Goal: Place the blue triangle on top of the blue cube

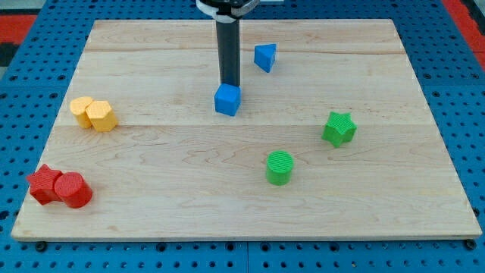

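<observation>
A: Entry, single view. My tip (229, 84) is down on the table (151, 144), just above the blue cube (227, 99) in the view, touching its top edge or very nearly; I cannot tell which.

B: Blue triangle?

A: The blue triangle (264, 57) sits toward the view's top, up and to the right of the cube, apart from it and to the right of the rod.

B: Fingers, released or clenched?

A: No fingers on this arm, only the dark rod, so nothing is grasped.

B: Other blocks?

A: Green star (339, 128) at the view's right, green cylinder (279, 167) below centre. Two yellow blocks touching at the left: one (82, 111), shape unclear, and a yellow hexagon (101, 116). Bottom left, a red star-like block (45, 183) touching a red cylinder (73, 190).
</observation>
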Controlling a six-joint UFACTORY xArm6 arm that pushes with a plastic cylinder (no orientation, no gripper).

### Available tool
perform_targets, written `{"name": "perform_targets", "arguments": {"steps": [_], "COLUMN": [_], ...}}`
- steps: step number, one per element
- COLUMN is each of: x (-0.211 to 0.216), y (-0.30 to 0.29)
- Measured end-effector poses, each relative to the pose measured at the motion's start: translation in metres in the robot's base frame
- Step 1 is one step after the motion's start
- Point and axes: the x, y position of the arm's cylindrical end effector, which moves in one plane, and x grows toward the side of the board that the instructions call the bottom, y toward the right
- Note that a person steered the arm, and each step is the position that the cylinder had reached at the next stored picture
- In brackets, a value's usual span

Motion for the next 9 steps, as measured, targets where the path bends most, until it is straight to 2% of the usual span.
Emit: {"name": "perform_targets", "arguments": {"steps": [1, 2, 3, 4, 5, 6, 7, 8, 9], "x": [0.010, -0.004, -0.037, -0.079, -0.100, -0.074, -0.026, -0.029, -0.052], "y": [-0.003, 0.044, 0.127, 0.139, 0.091, 0.037, 0.021, 0.024, 0.015]}}
